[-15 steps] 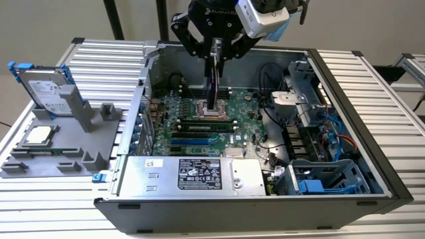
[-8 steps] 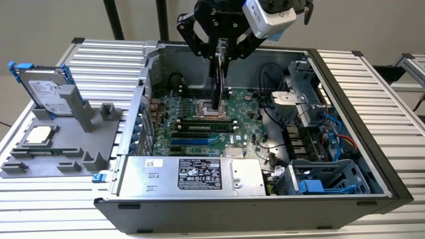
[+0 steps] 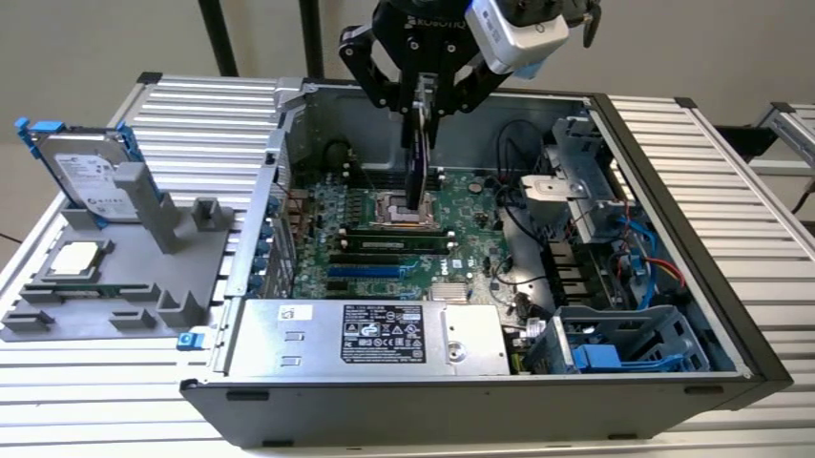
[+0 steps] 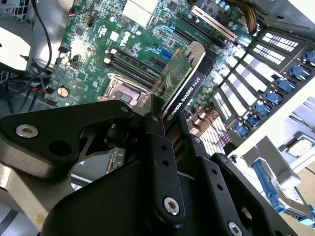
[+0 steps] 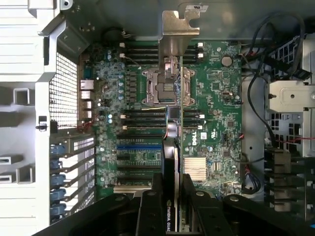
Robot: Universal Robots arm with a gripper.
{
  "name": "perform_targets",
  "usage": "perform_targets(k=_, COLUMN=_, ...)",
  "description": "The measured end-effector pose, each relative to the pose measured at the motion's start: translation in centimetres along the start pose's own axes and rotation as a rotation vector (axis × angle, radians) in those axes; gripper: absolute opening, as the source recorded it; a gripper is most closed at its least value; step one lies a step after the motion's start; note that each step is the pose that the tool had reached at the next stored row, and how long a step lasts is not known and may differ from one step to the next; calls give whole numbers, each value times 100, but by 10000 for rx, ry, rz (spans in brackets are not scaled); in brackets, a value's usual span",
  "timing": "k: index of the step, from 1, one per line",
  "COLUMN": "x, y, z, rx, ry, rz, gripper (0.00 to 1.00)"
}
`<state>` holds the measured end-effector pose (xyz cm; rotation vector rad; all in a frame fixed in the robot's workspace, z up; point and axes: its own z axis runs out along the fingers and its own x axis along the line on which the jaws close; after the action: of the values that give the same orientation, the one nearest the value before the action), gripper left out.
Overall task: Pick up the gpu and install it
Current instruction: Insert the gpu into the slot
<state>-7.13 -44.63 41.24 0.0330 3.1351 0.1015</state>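
The open computer case (image 3: 446, 405) lies on its side on a slatted table (image 3: 713, 172), its near corners just above the exterior view's lower edge; inside it, the green motherboard (image 3: 478, 215) is partly hidden by the power supply (image 3: 369, 336) and by cables. In the first wrist view the motherboard (image 5: 216, 98) lies flat on to the camera, with a strip down its middle covered. To the exterior view's left stands a gray fixture (image 3: 114, 286) holding an upright hard drive (image 3: 90, 176) and a small square CPU chip (image 3: 79, 256). The gpu (image 3: 418, 162) hangs edge-on over the case, above the CPU socket (image 3: 407, 205) and clear of the expansion slots; its faces are hard to make out there, and whether its lower end touches the board cannot be told. In the second wrist view the gpu (image 4: 184, 83) shows its green board face, black shroud edge and silver bracket; in the first wrist view the gpu (image 5: 173, 44) appears as a thin line ending in that bracket. The gripper (image 3: 425, 105) is clamped on the card, the arm above it cut off; in both wrist views the gripper (image 5: 172, 196) (image 4: 167, 118) has black fingers (image 5: 151, 206) pressed to either face.
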Motion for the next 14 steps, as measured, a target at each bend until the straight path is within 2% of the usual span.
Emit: perform_targets(k=14, x=-8, y=0, z=0, rx=-5, ry=75, rz=-1154, gripper=0)
